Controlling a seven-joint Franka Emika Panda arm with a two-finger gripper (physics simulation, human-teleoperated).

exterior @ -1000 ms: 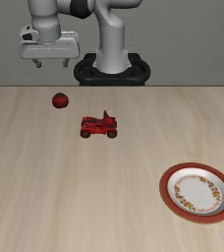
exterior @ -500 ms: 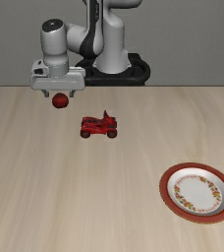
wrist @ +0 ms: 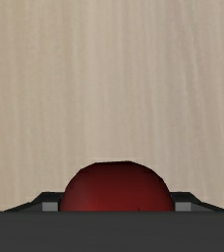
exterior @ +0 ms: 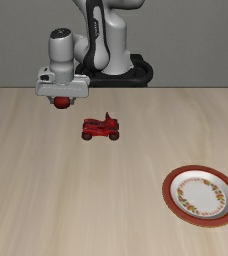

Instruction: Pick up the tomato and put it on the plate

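Claw hides only the top of the tomato, the rest showing between the fingers.

The arm folds down at the exterior view's left, wrist upright, claw pointing straight down.

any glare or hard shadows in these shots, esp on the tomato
Exterior view: soft, even light, no glare on the plate, no visible shadow under the car. Wrist view: the tomato is matte dark red with gentle shading and no bright highlight, and the table is evenly lit.
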